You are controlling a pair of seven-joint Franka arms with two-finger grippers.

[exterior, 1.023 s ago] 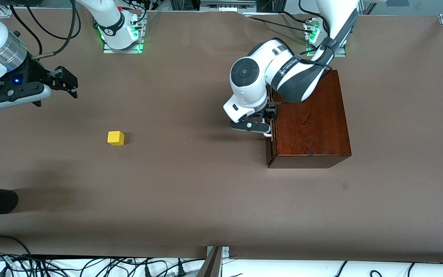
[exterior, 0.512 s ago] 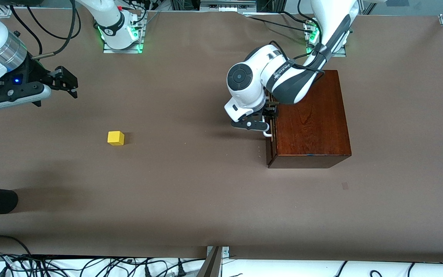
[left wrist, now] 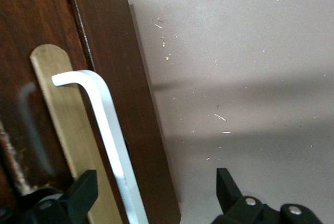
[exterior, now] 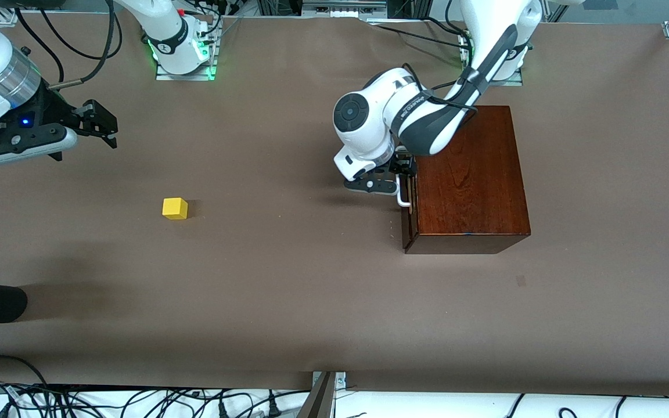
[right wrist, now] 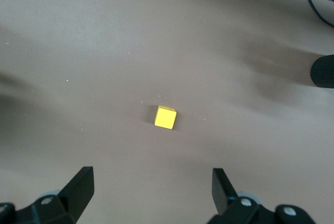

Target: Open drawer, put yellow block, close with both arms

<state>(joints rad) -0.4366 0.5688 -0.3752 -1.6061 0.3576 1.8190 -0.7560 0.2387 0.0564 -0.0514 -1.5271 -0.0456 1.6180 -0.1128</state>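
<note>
Left gripper (left wrist: 151, 198) at the drawer (exterior: 407, 200) front, fingers spread wide with the white handle (left wrist: 107, 130) sitting between them, nothing pinched yet; best to close squarely on the bar, then pull straight out, no twisting. Right gripper (right wrist: 151, 192) waiting, fingers wide, yellow block (right wrist: 165, 117) on the table ahead of the tips. Count: one drawer, one block, two grippers.

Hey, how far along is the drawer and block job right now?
Nothing is finished. In hand: the left tool stands open astride the white U-shaped handle of the closed dark wooden drawer. Left: opening, loading the small yellow block from the table, closing. The right tool waits open.
</note>
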